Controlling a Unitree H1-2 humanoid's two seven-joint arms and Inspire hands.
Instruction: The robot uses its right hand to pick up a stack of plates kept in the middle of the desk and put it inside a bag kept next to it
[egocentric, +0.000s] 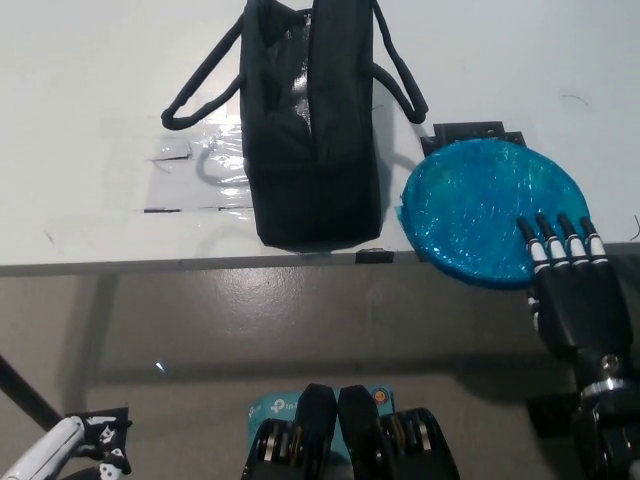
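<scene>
At the tabletop (90, 120) front edge, right hand (572, 290) open, fingertips over near rim of blue stack of plates (490, 210) beside bag (312, 130); likely light, thin, slippery; best pinched at overhanging rim.
</scene>
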